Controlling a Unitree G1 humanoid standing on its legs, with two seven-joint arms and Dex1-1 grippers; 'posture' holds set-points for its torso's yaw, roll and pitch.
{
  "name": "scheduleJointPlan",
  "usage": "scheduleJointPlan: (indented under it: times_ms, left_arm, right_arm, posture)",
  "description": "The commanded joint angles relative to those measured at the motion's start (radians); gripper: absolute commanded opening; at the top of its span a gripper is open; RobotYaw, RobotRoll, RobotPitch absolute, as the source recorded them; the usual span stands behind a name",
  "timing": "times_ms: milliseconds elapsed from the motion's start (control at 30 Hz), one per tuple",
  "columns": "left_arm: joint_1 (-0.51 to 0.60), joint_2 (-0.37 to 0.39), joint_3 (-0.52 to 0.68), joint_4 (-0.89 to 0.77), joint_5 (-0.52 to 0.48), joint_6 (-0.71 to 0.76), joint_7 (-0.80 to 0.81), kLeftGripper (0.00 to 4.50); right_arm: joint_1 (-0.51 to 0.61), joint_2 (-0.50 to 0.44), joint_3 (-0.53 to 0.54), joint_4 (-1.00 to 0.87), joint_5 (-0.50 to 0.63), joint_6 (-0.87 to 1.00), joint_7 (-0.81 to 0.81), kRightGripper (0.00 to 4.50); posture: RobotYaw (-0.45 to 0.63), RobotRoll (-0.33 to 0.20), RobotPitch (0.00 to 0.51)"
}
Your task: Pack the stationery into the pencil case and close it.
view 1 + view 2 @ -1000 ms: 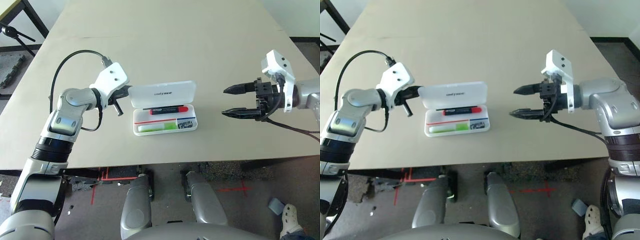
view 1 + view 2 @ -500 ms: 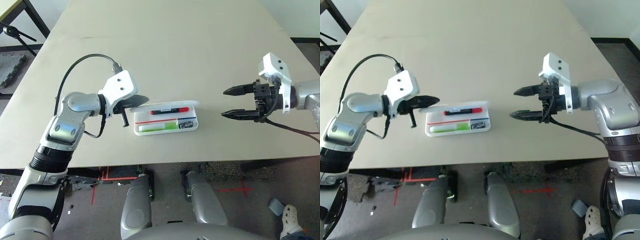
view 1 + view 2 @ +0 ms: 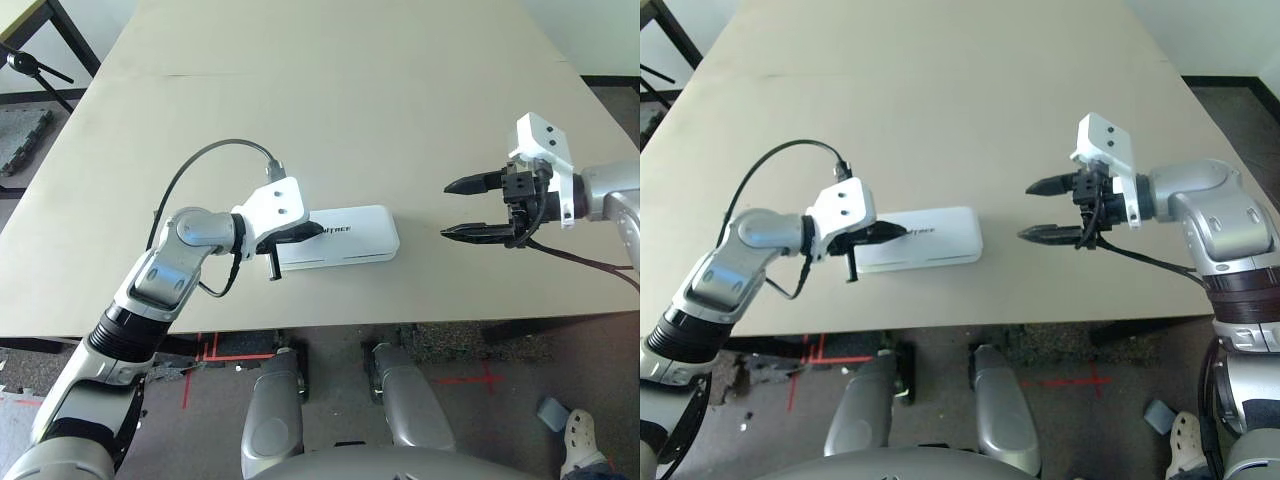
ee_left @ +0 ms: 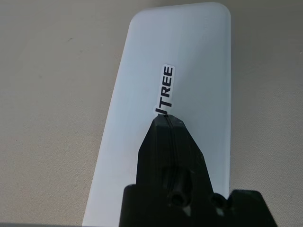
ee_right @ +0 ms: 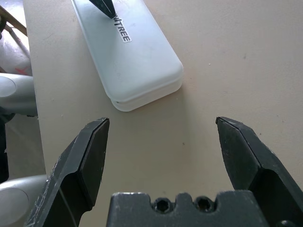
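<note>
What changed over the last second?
Case: lid swung over toward the robot and down, now shut, hiding the pens. Left end effector moved right and toward the robot, now over the lid, fingers shut. Nothing visibly gripped or let go. Right end effector still open, off to the right; case base roughly in place.

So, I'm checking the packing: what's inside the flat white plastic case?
The white plastic case has its lid down, so its contents are hidden.
</note>
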Motion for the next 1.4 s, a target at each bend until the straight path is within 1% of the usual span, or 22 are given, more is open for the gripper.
scheduleJointPlan:
  times_ms: [33, 100, 233, 333, 367, 433, 467, 500, 600, 733, 767, 900, 1033, 1133, 1267, 1400]
  left_arm:
    - [0.043, 0.013, -0.066, -0.001, 0.023, 0.031, -0.033, 0.01]
    - [0.063, 0.017, -0.076, -0.008, 0.008, 0.05, -0.051, 0.01]
    - [0.084, 0.011, -0.082, 0.005, 0.019, 0.042, -0.037, 0.01]
    - [0.077, -0.019, -0.024, 0.023, -0.004, 0.019, 0.007, 0.01]
    - [0.069, -0.042, 0.017, 0.03, -0.03, 0.011, 0.029, 0.18]
    - [0.059, -0.071, 0.069, 0.04, -0.063, -0.003, 0.056, 0.64]
    - [0.05, -0.087, 0.107, 0.05, -0.081, -0.009, 0.078, 0.99]
    - [0.044, -0.095, 0.13, 0.058, -0.09, -0.014, 0.092, 1.41]
    - [0.018, -0.127, 0.251, 0.103, -0.149, -0.038, 0.15, 2.52]
    - [-0.021, -0.152, 0.391, 0.171, -0.212, -0.052, 0.233, 4.16]
    - [-0.033, -0.156, 0.426, 0.194, -0.224, -0.058, 0.259, 4.47]
    - [-0.079, -0.17, 0.533, 0.28, -0.237, -0.078, 0.383, 4.47]
    - [-0.118, -0.18, 0.623, 0.402, -0.23, -0.109, 0.521, 4.47]
    - [-0.124, -0.173, 0.654, 0.495, -0.205, -0.175, 0.591, 4.47]
    - [-0.133, -0.173, 0.679, 0.599, -0.183, -0.263, 0.682, 4.47]
    - [-0.143, -0.173, 0.684, 0.67, -0.179, -0.322, 0.732, 4.47]
  right_arm:
    - [0.019, 0.002, 0.019, -0.002, -0.013, -0.009, -0.003, 4.5]
    - [0.02, 0.004, 0.021, -0.001, -0.016, -0.011, -0.004, 4.5]
    - [0.018, 0.008, 0.024, 0.003, -0.02, -0.016, -0.01, 4.5]
    - [0.012, 0.022, 0.02, 0.017, -0.033, -0.031, -0.036, 4.5]
    - [0.01, 0.032, 0.014, 0.029, -0.039, -0.044, -0.054, 4.5]
    - [0.006, 0.048, 0.005, 0.046, -0.045, -0.065, -0.078, 4.5]
    - [0.0, 0.067, -0.005, 0.065, -0.051, -0.086, -0.104, 4.5]
    - [-0.004, 0.08, -0.011, 0.079, -0.054, -0.1, -0.12, 4.5]
    - [-0.015, 0.142, -0.051, 0.132, -0.054, -0.154, -0.204, 4.5]
    - [-0.036, 0.222, -0.112, 0.231, -0.065, -0.236, -0.344, 4.5]
    - [-0.043, 0.241, -0.129, 0.262, -0.07, -0.255, -0.386, 4.5]
    - [-0.068, 0.302, -0.191, 0.378, -0.092, -0.34, -0.542, 4.5]
    - [-0.097, 0.35, -0.255, 0.519, -0.129, -0.445, -0.737, 4.5]
    - [-0.12, 0.367, -0.297, 0.632, -0.154, -0.519, -0.882, 4.5]
    - [-0.143, 0.379, -0.353, 0.742, -0.155, -0.595, -1.03, 4.5]
    - [-0.162, 0.381, -0.383, 0.808, -0.153, -0.643, -1.105, 4.5]
  posture:
    - [-0.06, 0.0, 0.212]
    - [-0.06, 0.0, 0.212]
    - [-0.06, 0.0, 0.215]
    - [-0.06, 0.0, 0.217]
    - [-0.06, 0.0, 0.218]
    - [-0.06, 0.0, 0.218]
    - [-0.06, 0.0, 0.218]
    - [-0.06, 0.0, 0.218]
    - [-0.05, 0.0, 0.218]
    - [-0.05, 0.0, 0.218]
    - [-0.04, 0.0, 0.217]
    - [-0.04, 0.0, 0.213]
    - [-0.03, 0.0, 0.206]
    - [-0.03, 0.0, 0.204]
    - [-0.03, 0.0, 0.201]
    - [-0.04, 0.0, 0.197]
